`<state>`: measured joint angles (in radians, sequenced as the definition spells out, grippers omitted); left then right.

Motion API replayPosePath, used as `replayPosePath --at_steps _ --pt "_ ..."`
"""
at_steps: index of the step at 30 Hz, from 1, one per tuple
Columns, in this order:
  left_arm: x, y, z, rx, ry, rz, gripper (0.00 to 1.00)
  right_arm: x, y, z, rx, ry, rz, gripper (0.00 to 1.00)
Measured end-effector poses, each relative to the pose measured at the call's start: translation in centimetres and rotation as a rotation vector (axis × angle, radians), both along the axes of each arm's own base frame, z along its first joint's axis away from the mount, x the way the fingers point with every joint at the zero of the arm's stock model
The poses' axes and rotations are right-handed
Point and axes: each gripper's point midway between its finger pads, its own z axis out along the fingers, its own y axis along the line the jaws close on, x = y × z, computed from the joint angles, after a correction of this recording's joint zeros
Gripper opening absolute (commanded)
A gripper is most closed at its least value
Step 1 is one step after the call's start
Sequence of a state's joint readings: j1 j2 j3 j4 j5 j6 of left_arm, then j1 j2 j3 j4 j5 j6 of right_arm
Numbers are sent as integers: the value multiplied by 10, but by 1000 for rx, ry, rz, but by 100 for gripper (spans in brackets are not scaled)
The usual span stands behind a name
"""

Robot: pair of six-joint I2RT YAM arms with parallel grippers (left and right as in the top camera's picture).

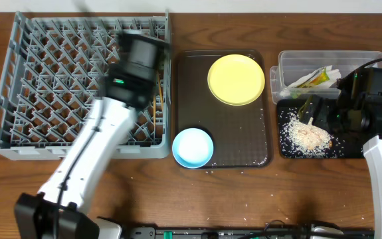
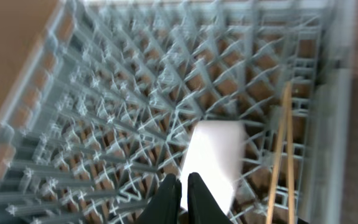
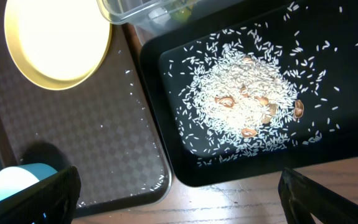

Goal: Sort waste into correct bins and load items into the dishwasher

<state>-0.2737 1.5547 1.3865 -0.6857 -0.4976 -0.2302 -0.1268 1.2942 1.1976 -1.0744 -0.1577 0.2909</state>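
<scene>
Plainly biggest, the grey dish rack point(image 1: 38, 79) fills the upper left of the overhead view, and the blurred left arm reaches over its right half. At frame centre lies the dark brown serving tray point(image 1: 230, 133). To its right sit the shallow black tray point(image 1: 347, 151) and, just above it, the clear tub point(image 1: 290, 63). The yellow plate point(image 1: 236, 79) rests in the serving tray's upper right, and the light blue bowl point(image 1: 192, 147) is at its lower left corner. A rice pile point(image 1: 308, 136) is heaped in the black tray, with grains scattered around it. The green-and-orange wrapper point(image 1: 317, 78) lies in the tub. Inside the rack a blurred white cup point(image 2: 213, 155) lies among the pegs, with two chopsticks point(image 2: 281, 155) beside it by the rack wall. The left gripper point(image 2: 182, 180) hangs above the cup, fingers together. The right gripper point(image 3: 179, 174) hovers over the black tray, fingers spread wide.
</scene>
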Motion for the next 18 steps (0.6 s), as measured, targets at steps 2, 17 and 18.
replayPosePath --at_steps 2,17,18 --pt "1 21 -11 -86 34 37 8 0 0 0 0 0 0 99" --pt "9 56 -81 -433 206 41 8 0 0 0 0 0 0 99" --pt "10 55 -87 -438 221 39 8 0 0 0 0 0 0 99"
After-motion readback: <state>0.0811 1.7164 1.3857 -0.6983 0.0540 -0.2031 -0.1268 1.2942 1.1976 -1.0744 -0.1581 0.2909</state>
